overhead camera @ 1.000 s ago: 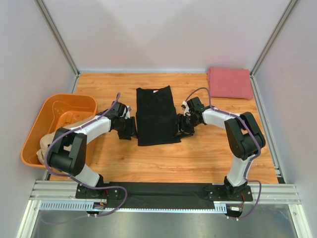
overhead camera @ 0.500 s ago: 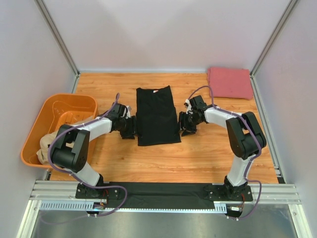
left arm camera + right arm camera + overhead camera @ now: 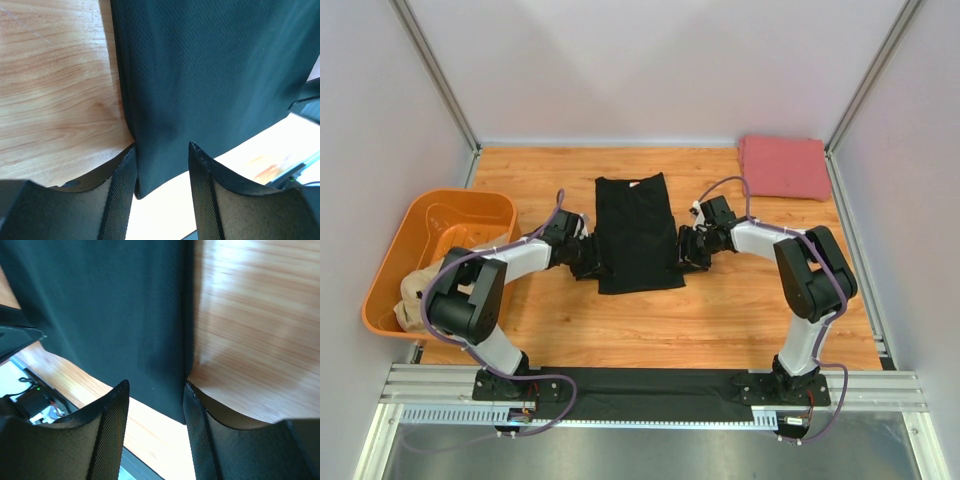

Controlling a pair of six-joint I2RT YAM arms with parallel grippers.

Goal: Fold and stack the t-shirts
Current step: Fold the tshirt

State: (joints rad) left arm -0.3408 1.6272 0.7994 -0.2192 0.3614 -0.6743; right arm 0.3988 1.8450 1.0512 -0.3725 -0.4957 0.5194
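Observation:
A black t-shirt (image 3: pixel 635 232) lies in the middle of the table, folded into a narrow upright rectangle with a small white neck label at its far end. My left gripper (image 3: pixel 592 262) is low at the shirt's left edge, near the front corner. In the left wrist view it (image 3: pixel 162 146) is open, with the black cloth (image 3: pixel 210 75) edge lying between its fingers. My right gripper (image 3: pixel 685 250) is at the shirt's right edge. It (image 3: pixel 155 384) also stands open astride the cloth (image 3: pixel 100 305) edge. A pinkish-red t-shirt (image 3: pixel 783 167) lies folded at the back right.
An orange tub (image 3: pixel 440 215) stands at the left table edge with tan cloth (image 3: pixel 415 290) lying inside it. Grey walls and metal posts close in the back and sides. The arms' base rail (image 3: pixel 650 385) runs along the near edge.
My left gripper has slid right until its fingers straddle the black shirt's left edge. My right gripper has barely moved at the right edge. The shirt has not moved.

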